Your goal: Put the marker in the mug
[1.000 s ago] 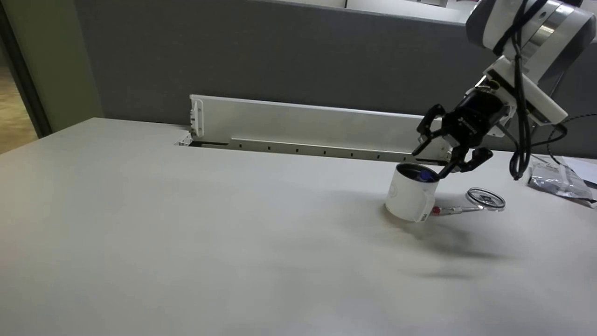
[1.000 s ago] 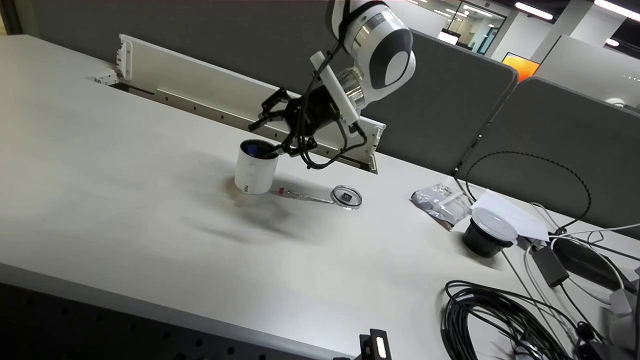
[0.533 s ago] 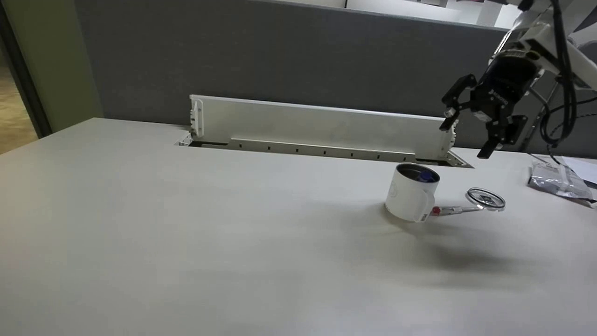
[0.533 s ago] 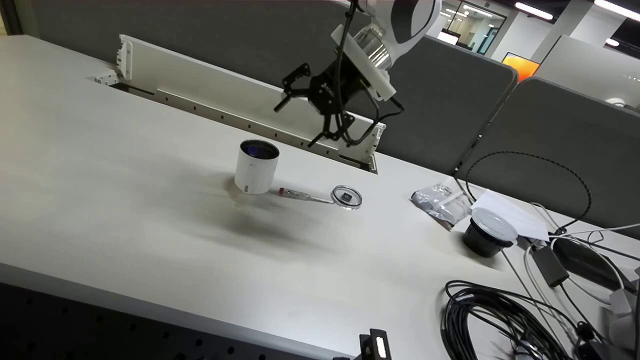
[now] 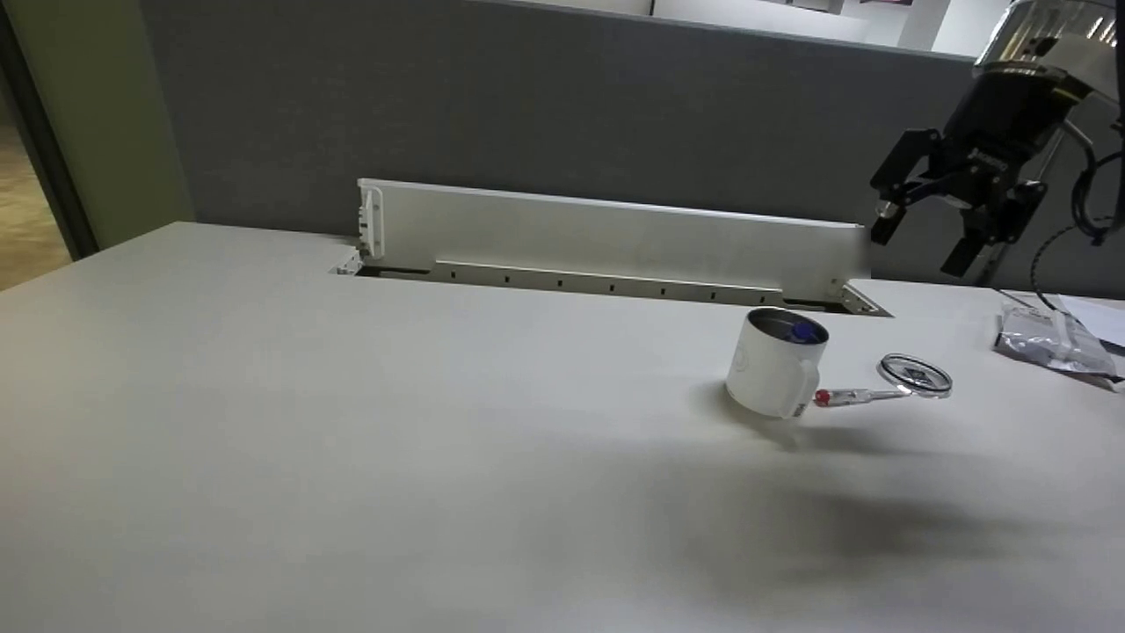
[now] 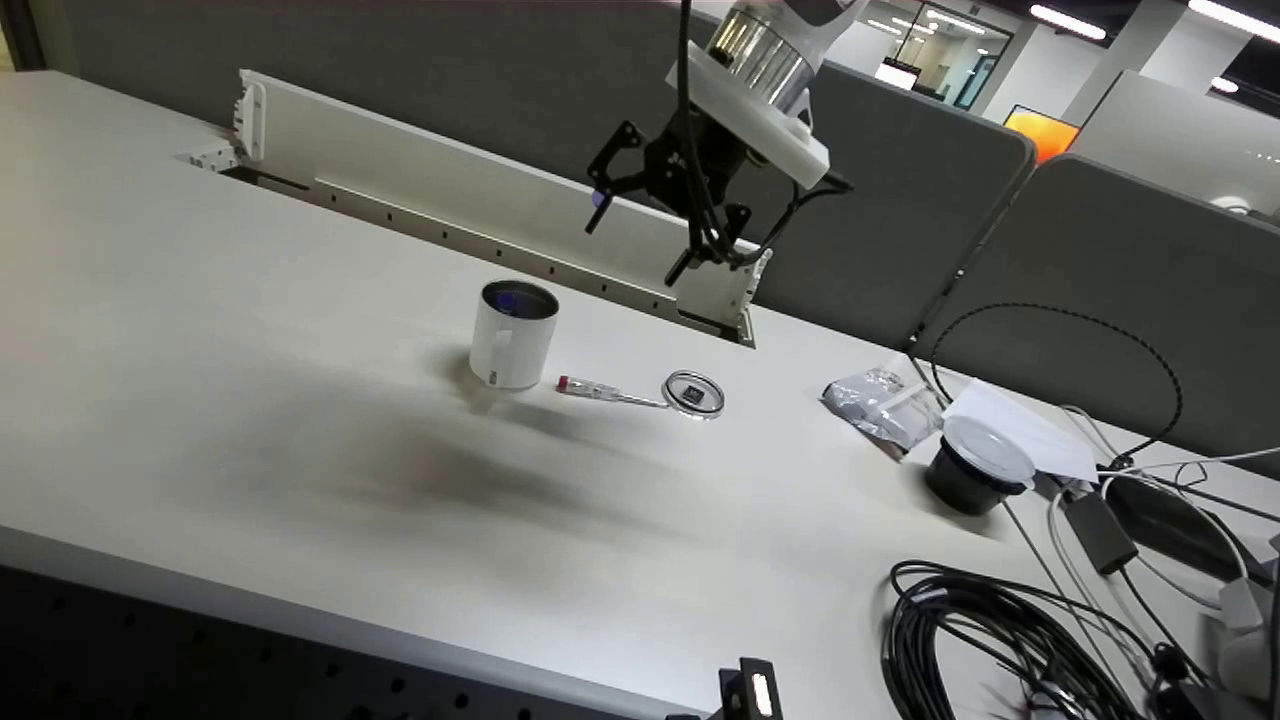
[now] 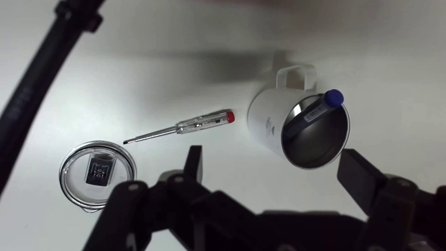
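Observation:
The white mug point(image 5: 763, 374) stands upright on the table, and it shows in an exterior view point(image 6: 500, 345) and the wrist view point(image 7: 266, 122). The marker point(image 7: 315, 112) leans inside the mug, its blue end at the rim beside the handle. Only its blue end shows in both exterior views point(image 5: 803, 331) point(image 6: 507, 302). My gripper point(image 5: 924, 243) is open and empty, in the air above and to one side of the mug; it also shows in an exterior view point(image 6: 640, 242). In the wrist view, the gripper point(image 7: 273, 167) has nothing between its wide-spread fingers.
A clear screwdriver with a red end point(image 7: 204, 122) lies beside the mug. A round clear lid point(image 7: 97, 174) lies at its tip. A silvery bag point(image 6: 885, 400), a black tub point(image 6: 975, 470) and coiled cables point(image 6: 960, 640) are further off. A metal panel point(image 5: 615, 237) stands behind.
My gripper has risen from the mug's rim and moved away from it, to the right in both exterior views, staying open. The mug and the marker inside it have stayed in place.

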Controlling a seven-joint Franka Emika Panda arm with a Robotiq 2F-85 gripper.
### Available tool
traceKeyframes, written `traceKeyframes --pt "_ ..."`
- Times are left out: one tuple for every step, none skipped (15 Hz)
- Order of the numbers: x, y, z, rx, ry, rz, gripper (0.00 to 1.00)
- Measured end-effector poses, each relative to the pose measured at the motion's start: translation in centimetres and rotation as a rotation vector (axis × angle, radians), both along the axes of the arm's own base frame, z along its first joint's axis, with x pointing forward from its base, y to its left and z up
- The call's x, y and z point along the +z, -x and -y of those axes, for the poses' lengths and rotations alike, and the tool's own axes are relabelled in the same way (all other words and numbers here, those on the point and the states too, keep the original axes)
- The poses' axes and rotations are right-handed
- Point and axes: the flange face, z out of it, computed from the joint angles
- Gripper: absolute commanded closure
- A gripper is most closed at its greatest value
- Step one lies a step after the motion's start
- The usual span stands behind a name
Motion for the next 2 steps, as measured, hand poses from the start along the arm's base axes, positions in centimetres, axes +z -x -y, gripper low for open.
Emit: traceKeyframes --pt "-0.14 -0.06 -0.04 0.001 -0.001 -0.002 0.00" --pt "-0.33 -0.10 -0.01 0.001 -0.002 -0.004 0.00"
